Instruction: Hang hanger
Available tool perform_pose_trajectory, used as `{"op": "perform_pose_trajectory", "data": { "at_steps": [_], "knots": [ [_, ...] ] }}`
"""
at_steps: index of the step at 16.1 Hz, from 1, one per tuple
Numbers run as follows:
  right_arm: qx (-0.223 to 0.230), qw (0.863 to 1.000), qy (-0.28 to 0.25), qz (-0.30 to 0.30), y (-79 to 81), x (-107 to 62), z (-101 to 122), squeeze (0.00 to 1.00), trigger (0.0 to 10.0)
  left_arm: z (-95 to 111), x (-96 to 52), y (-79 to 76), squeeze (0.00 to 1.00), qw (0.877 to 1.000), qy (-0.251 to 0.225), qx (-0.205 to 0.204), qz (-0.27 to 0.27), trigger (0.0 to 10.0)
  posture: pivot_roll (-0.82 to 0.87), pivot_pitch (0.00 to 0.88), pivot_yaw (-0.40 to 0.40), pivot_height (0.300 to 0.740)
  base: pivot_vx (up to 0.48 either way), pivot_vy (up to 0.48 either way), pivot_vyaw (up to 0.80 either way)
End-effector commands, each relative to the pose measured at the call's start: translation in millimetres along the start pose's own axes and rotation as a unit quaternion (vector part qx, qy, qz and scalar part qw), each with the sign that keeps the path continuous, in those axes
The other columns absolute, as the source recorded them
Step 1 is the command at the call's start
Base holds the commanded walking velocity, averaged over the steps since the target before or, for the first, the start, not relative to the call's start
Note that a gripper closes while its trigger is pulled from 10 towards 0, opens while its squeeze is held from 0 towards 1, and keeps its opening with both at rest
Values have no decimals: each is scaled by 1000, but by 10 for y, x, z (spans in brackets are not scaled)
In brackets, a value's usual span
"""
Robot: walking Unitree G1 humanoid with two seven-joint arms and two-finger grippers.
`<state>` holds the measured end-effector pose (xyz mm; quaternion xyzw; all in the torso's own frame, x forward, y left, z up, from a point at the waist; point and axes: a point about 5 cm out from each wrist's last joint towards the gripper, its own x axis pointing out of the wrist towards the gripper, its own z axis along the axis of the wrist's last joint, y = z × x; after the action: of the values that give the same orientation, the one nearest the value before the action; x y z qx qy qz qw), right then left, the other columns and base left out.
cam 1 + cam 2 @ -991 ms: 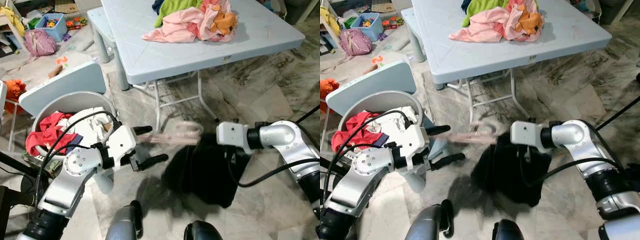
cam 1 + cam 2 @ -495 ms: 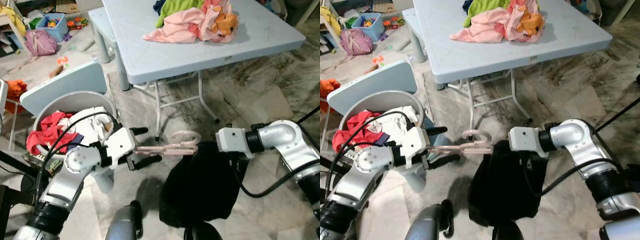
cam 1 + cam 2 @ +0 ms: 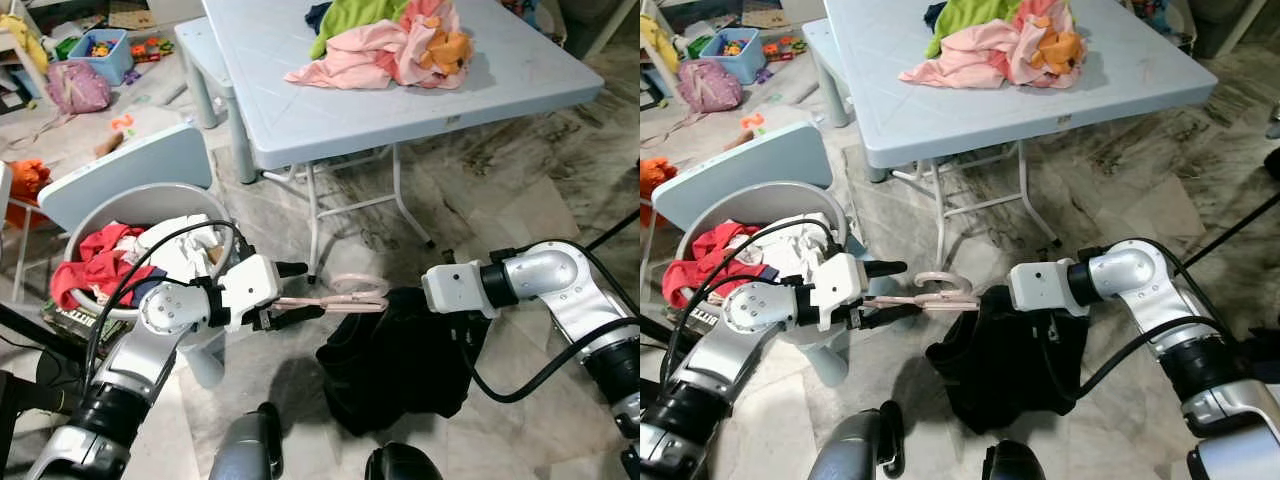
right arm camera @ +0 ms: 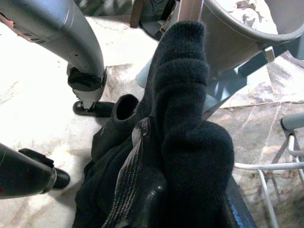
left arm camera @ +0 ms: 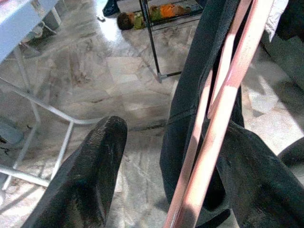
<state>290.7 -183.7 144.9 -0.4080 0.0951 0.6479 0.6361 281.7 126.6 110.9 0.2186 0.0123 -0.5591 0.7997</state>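
Two grippers are at work just in front of the table (image 3: 420,110): the left gripper (image 3: 290,300) is open around the pink hanger (image 3: 335,298), which is level, while the right gripper (image 4: 190,199), closed on the black garment (image 3: 400,360), feeds it on.

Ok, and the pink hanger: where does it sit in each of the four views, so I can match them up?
Left eye view: pink hanger at centre, between the left gripper and the black garment.
Right eye view: hanger just left of centre, beside the same garment.
Left wrist view: pink bars crossing the garment, close up.
Right wrist view: I cannot make it out.
Shared landmark: the black garment.
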Motion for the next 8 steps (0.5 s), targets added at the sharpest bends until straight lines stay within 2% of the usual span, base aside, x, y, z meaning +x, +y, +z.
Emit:
{"op": "perform_pose_trajectory", "data": {
  "at_steps": [1, 4, 8],
  "knots": [
    [-61, 997, -40, -11, -123, 9, 216, 0, 10000, 43, 80, -13, 0, 1000, -4, 17, -20, 0, -77, 103, -15, 740, 0, 0, 0],
    [-73, 996, -57, -18, -175, 13, 282, 0, 10000, 56, 108, -18, 0, 998, 4, 54, -42, 0, -81, 104, -20, 740, 0, 0, 0],
    [-87, 993, -66, -33, -246, 33, 328, 0, 10000, 59, 154, -23, 0, 996, 5, 66, -58, 0, -82, 102, -30, 740, 0, 0, 0]
  ]
}}
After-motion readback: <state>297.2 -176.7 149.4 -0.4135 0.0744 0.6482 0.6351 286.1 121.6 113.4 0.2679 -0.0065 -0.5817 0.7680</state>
